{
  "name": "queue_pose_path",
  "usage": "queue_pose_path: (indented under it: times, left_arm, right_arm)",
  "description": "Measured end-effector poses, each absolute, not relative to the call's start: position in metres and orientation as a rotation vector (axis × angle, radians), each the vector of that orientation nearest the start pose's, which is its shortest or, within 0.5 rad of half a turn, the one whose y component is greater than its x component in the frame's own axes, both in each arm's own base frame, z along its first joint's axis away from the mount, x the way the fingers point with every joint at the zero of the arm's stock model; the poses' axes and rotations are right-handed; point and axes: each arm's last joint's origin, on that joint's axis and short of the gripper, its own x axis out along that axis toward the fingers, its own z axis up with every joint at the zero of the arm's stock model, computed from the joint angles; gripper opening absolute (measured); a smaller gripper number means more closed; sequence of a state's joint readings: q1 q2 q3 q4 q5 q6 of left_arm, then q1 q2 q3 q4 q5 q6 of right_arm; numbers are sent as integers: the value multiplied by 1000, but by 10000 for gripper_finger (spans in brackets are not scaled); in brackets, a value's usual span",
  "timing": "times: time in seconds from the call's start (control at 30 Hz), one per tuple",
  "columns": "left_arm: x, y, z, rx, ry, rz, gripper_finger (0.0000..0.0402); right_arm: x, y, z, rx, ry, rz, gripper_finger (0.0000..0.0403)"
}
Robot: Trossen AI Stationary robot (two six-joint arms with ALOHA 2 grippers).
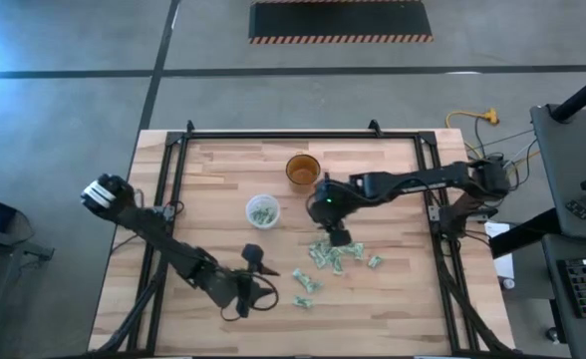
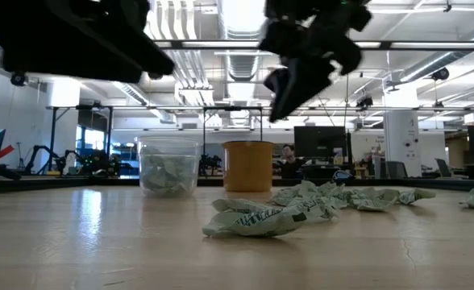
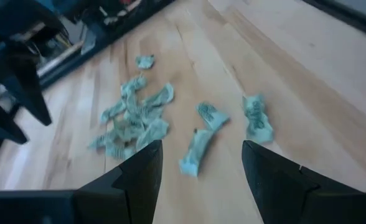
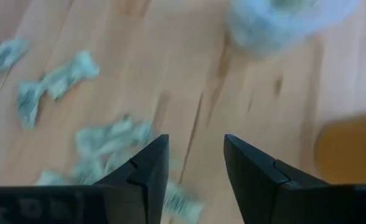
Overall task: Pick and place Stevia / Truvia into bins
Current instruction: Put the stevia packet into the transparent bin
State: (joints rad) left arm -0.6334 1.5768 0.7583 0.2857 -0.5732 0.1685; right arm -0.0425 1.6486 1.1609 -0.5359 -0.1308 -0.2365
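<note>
Pale green and white Stevia sachets lie crumpled and flat on the wooden table: a cluster (image 1: pixel 332 254), two apart near it (image 1: pixel 304 283), and more in the left wrist view (image 3: pixel 133 121). Some sit inside the translucent cup (image 1: pixel 262 211) (image 2: pixel 168 166). The amber cup (image 1: pixel 302 170) (image 2: pixel 247 166) stands beyond it. My right gripper (image 1: pixel 340 237) (image 4: pixel 195 174) hangs open and empty over the cluster's far edge, well above the table in the low view (image 2: pixel 284 87). My left gripper (image 1: pixel 261 277) (image 3: pixel 198 180) is open, left of the loose sachets, one sachet (image 3: pixel 197 151) just ahead between its fingers.
A black metal frame (image 1: pixel 173 170) borders the table on the left, far and right sides. Bare wood lies along the near edge (image 1: pixel 373 319) and left of the translucent cup. The amber cup stands close to the right arm's gripper.
</note>
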Motion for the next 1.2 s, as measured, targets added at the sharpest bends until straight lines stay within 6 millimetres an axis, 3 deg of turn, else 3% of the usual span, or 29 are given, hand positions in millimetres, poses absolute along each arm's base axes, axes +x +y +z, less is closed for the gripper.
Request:
queue_pose_path:
  times: [0.3, 0.67, 0.9, 1.2]
  left_arm:
    - [302, -148, 147, 423, 495, -80, 203]
    - [324, -138, 126, 313, 566, -187, 203]
    - [331, -133, 119, 308, 584, -177, 195]
    - [334, -125, 112, 256, 616, -206, 116]
  right_arm:
    - [278, -11, 227, -41, 960, 80, 111]
    - [226, -8, 245, -29, 739, 56, 86]
    - [212, -8, 245, -15, 687, 48, 74]
    - [213, -7, 244, -16, 687, 50, 68]
